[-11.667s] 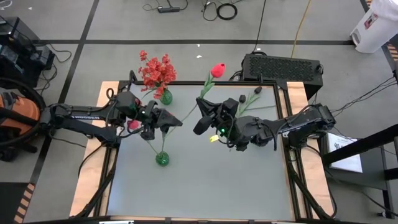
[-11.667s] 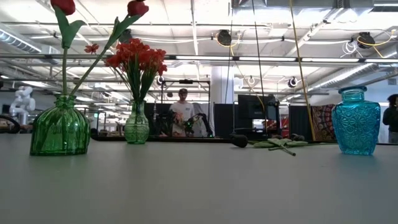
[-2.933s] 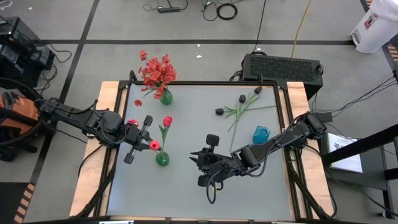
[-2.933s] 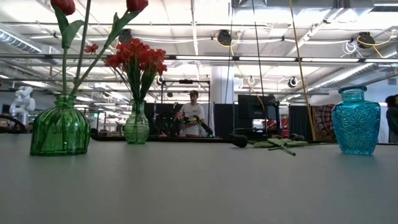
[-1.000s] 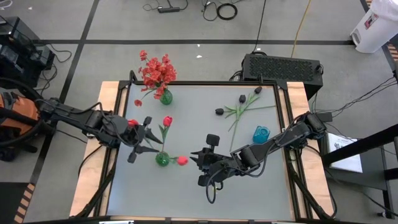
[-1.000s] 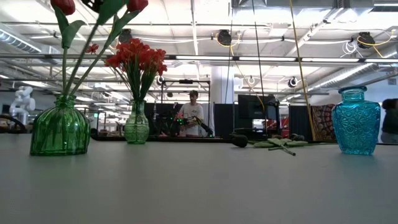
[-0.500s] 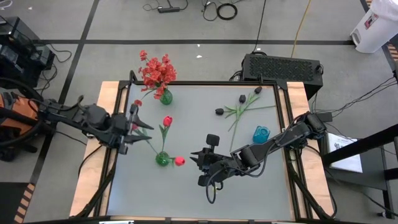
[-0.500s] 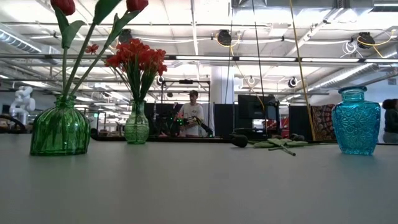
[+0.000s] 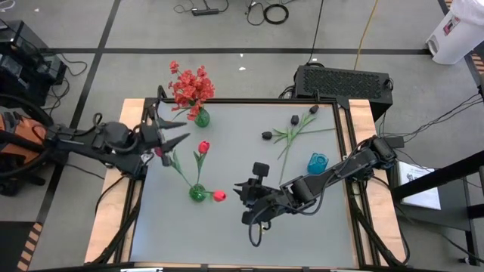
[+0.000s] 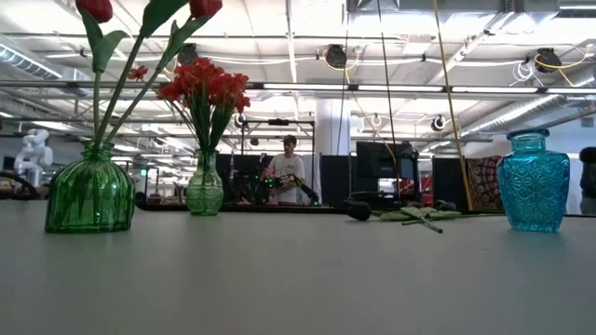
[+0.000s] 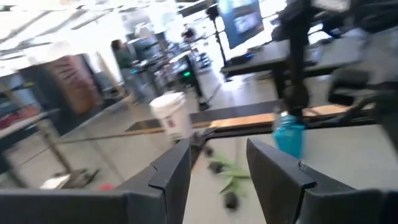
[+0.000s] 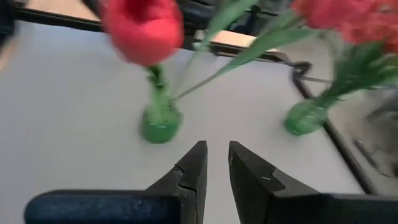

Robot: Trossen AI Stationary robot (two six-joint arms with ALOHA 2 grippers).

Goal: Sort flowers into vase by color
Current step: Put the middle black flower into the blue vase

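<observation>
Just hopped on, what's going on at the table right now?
The robot is sorting artificial flowers into vases. Three red tulips stand in the near green vase, and the red sprays fill the far green vase. The left gripper hangs open and empty at the table's left edge. The right gripper waits mid-table, holding nothing. The black flowers lie loose by the empty blue vase.

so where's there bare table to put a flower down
Widest bare stretch: the near table edge, in front of the green vase and right gripper. Also free: the middle, between tulip and black flowers. Crowded: the left side by the left gripper, and around the blue vase.
</observation>
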